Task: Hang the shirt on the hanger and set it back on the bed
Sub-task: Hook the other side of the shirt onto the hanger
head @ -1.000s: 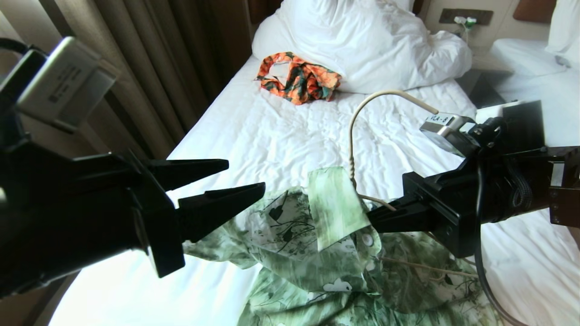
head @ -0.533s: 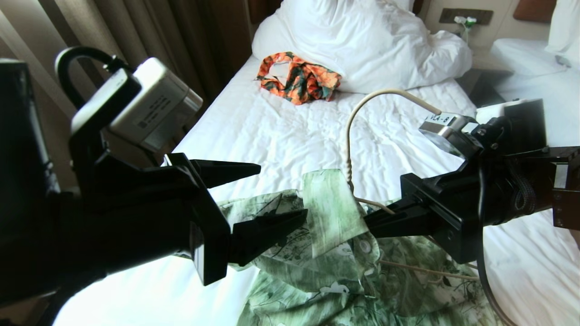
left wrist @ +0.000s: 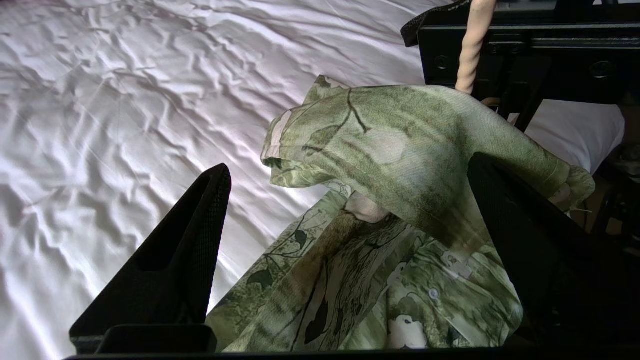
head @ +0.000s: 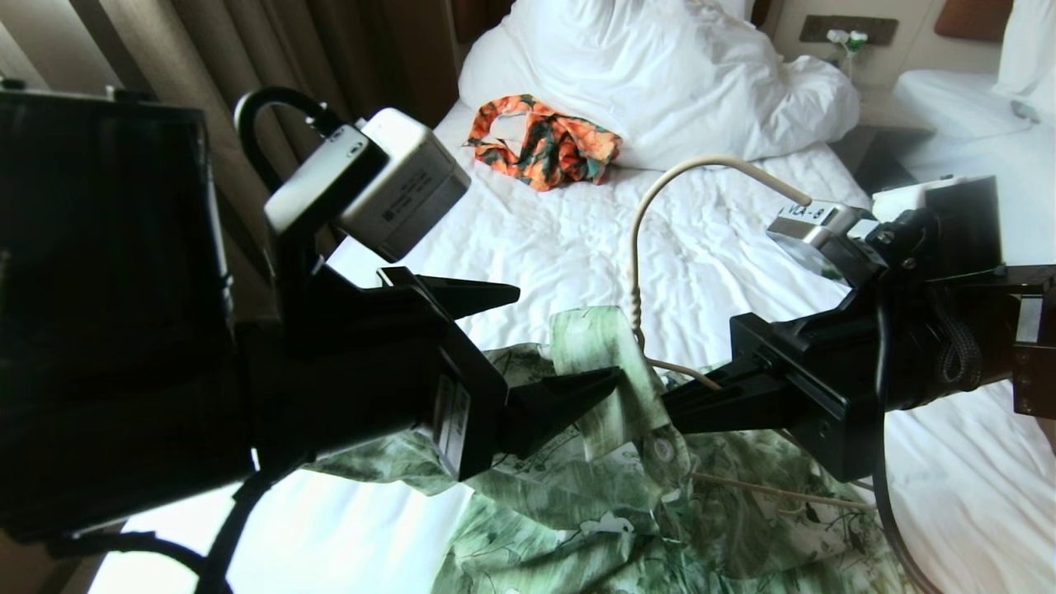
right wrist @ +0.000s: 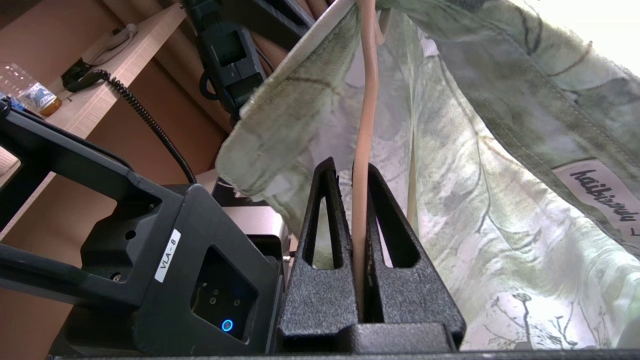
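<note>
The green-and-white leaf-print shirt point(head: 594, 503) lies crumpled on the bed point(head: 536, 239), with its collar part lifted up. The cream hanger point(head: 634, 256) stands upright, its hook curving above the shirt. My right gripper point(head: 670, 406) is shut on the hanger's wire just below the neck. In the right wrist view the wire point(right wrist: 367, 100) runs between the right gripper's point(right wrist: 350, 165) closed jaws and up into the shirt point(right wrist: 475, 175). My left gripper point(head: 569, 334) is open, level with the raised collar. In the left wrist view the left gripper point(left wrist: 350, 167) has its jaws on either side of that shirt point(left wrist: 400, 150) fold, apart from it.
An orange-and-dark-green garment point(head: 544, 140) lies against the white pillows point(head: 660, 74) at the head of the bed. Brown curtains point(head: 289, 82) hang along the left side. Another white bed point(head: 965, 107) is at the far right. A shelf point(right wrist: 125, 55) with a corded phone shows behind.
My left gripper has moved right and forward to the shirt's raised collar, and its jaws have opened wider. The right gripper and hanger have stayed put.
</note>
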